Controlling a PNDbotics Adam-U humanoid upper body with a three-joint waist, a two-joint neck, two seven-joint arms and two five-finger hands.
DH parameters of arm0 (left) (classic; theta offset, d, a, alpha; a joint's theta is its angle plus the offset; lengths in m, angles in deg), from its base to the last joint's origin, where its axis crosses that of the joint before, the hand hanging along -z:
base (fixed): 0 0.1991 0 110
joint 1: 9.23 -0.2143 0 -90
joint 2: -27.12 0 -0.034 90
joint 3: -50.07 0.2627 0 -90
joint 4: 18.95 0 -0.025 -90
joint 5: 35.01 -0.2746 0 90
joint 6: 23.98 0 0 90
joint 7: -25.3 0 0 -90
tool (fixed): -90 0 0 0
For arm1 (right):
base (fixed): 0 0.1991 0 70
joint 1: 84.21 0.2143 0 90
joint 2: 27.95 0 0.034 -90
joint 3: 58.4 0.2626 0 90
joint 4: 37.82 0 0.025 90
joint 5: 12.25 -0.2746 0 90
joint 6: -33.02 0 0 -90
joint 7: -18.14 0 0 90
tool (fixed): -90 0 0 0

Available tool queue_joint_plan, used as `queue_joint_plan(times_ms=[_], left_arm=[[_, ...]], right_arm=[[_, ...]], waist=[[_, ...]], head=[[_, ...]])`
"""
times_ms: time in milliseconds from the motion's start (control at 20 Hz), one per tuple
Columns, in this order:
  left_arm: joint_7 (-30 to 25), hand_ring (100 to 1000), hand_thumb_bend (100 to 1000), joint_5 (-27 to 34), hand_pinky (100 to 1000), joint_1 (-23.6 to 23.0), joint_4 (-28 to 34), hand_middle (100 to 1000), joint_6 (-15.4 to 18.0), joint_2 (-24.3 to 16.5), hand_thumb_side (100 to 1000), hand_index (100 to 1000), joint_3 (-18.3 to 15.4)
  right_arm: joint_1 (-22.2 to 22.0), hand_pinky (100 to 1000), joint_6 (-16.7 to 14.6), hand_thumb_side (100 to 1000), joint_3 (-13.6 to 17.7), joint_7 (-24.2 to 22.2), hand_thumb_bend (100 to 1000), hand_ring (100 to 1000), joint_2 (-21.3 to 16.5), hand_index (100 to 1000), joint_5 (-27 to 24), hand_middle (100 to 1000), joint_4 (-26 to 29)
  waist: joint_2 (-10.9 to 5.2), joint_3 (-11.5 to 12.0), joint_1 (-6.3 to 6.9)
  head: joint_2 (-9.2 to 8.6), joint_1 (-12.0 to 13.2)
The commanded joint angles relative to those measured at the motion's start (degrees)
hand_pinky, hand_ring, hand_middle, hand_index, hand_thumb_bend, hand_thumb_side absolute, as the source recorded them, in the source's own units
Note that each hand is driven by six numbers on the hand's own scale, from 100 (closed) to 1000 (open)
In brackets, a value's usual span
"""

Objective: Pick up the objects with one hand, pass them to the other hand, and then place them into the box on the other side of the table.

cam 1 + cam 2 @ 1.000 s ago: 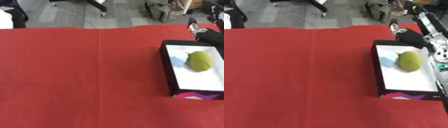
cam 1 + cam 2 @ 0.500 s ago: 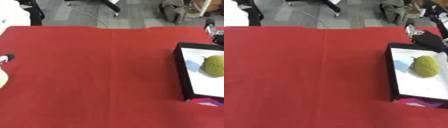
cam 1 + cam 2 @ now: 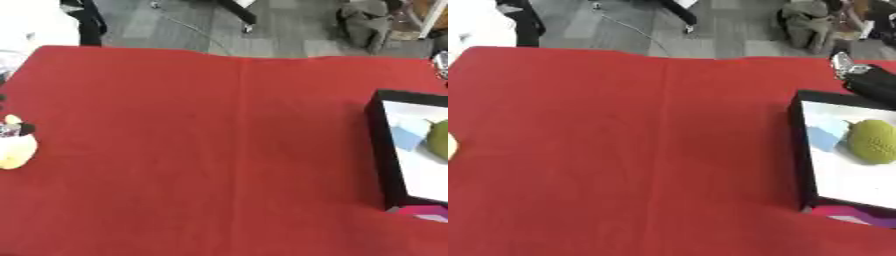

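Note:
A black box (image 3: 801, 150) with a white inside stands at the right edge of the red table. In it lie a green bumpy round object (image 3: 872, 141) and a pale blue piece (image 3: 826, 138). My right hand (image 3: 859, 76) shows as a black and silver shape just beyond the box's far corner, above the table's back edge, mostly cut off by the frame. At the table's left edge rests a pale yellowish-white rounded object (image 3: 16, 151), with a fingertip of my left hand (image 3: 12, 127) just behind it. My left hand is mostly out of sight.
The red cloth (image 3: 219, 150) covers the whole table, with a crease running front to back down the middle. A purple and pink patch (image 3: 846, 215) marks the box's near side. Grey floor, cables and chair legs lie beyond the far edge.
The camera has turned to the left: the box has slid toward the right edge of the picture and the pale object at the left edge has come into sight. The box's contents have not moved.

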Motion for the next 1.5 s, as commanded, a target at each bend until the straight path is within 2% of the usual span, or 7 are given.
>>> queue_joint_plan(times_ms=[50, 400, 600, 850, 1300, 1400, 1500], left_arm=[[-2.97, 874, 568, -2.17, 902, 1.29, -1.93, 827, -1.08, -3.20, 342, 912, -0.69], [-6.16, 889, 581, -8.39, 914, 3.55, -8.73, 837, -5.07, -2.72, 332, 922, -0.40], [-7.12, 894, 589, -10.68, 919, 4.68, -10.74, 839, -5.47, -1.77, 333, 921, -0.21], [-7.59, 895, 588, -11.19, 919, 6.22, -13.40, 840, -5.13, -0.93, 338, 920, -0.04], [-9.81, 903, 646, -15.58, 931, 8.29, -21.17, 841, -7.30, 1.37, 374, 924, 2.13], [-10.06, 900, 639, -16.13, 928, 9.06, -22.86, 835, -7.19, 2.40, 382, 919, 2.54], [-9.85, 885, 579, -16.18, 916, 9.77, -23.99, 813, -6.78, 3.44, 401, 888, 2.99]], right_arm=[[0.37, 990, 0.08, 435, 0.39, 0.56, 100, 1000, -2.10, 987, -0.09, 921, 0.18], [0.12, 989, 0.31, 449, 0.53, 1.09, 100, 1000, -1.99, 982, -0.03, 918, -0.27], [-0.01, 989, 0.52, 453, 0.63, 1.47, 100, 1000, -1.86, 979, -0.01, 917, -0.44], [-0.19, 990, 0.75, 464, 0.76, 2.03, 100, 1000, -1.75, 977, -0.01, 916, -0.67], [-0.26, 990, 0.68, 476, 0.65, 2.60, 100, 1000, -1.40, 972, -0.60, 910, -0.72], [-0.35, 991, 0.67, 480, 0.62, 2.67, 100, 1000, -1.29, 972, -0.71, 910, -0.72], [-0.41, 991, 0.68, 483, 0.65, 2.75, 100, 1000, -1.15, 972, -0.81, 910, -0.71]], waist=[[-0.99, 0.13, 0.05], [-0.85, 0.07, -0.29], [-0.64, -0.03, -0.54], [-0.46, -0.02, -0.64], [-0.31, -0.16, -0.63], [-0.32, -0.21, -0.62], [-0.33, -0.30, -0.64]], head=[[0.06, 0.07], [-0.09, 0.08], [-0.17, 0.31], [-0.12, 2.15], [-0.02, 2.39], [0.00, 2.46], [-0.04, 2.55]])
